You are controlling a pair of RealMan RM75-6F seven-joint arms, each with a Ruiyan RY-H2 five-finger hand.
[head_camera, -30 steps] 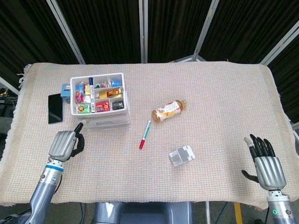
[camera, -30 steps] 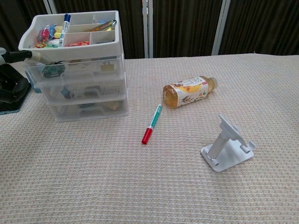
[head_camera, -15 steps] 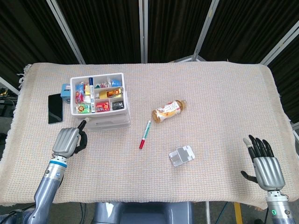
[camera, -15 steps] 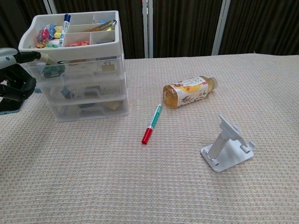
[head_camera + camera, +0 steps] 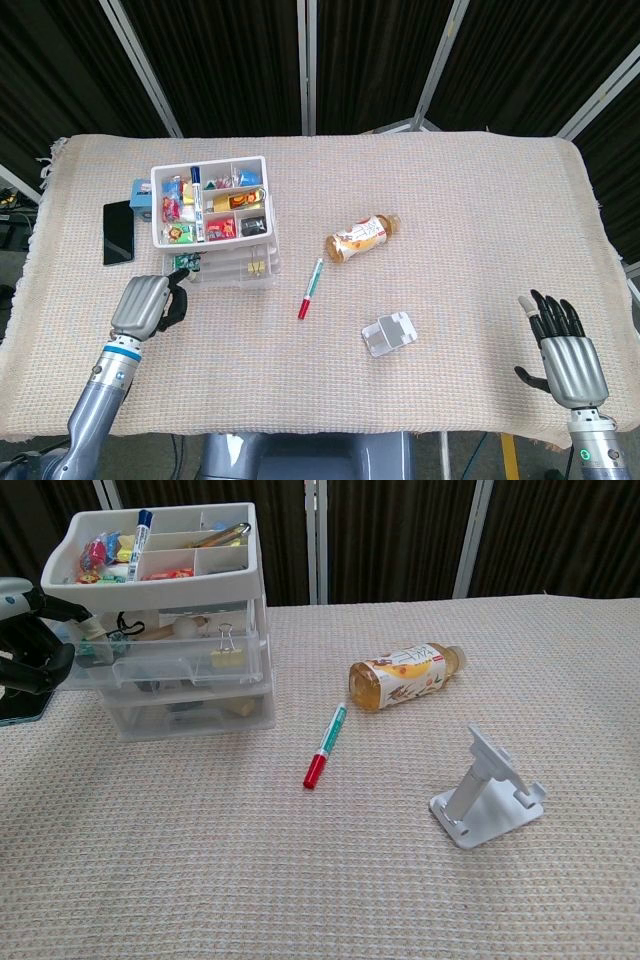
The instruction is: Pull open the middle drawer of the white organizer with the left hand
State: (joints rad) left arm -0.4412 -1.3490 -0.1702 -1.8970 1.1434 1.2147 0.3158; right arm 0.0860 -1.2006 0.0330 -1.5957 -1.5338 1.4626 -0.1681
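The white organizer (image 5: 213, 222) stands on the left part of the worktop (image 5: 420, 200), which is covered by a woven cloth. Its open top tray (image 5: 150, 570) holds small coloured items and a blue-capped marker (image 5: 137, 542). A clear drawer (image 5: 170, 658) below that tray projects forward past the drawer beneath it; it contains a binder clip (image 5: 225, 652) and other small items. This drawer is the top one, directly under the tray. The left robot hand (image 5: 150, 303) is at the front left corner of the organizer with its fingers (image 5: 35, 665) curled in against the left end of the projecting drawer; whether it grips the drawer or only touches it cannot be told. The right robot hand (image 5: 566, 350) is at the near right edge of the worktop, well apart from all items, fingers spread and holding nothing. A black phone (image 5: 118, 232) and a blue item (image 5: 140, 197) lie left of the organizer. A red-capped pen (image 5: 309, 288), a bottle (image 5: 362, 236) lying on its side, and a white phone stand (image 5: 390, 333) occupy the centre.
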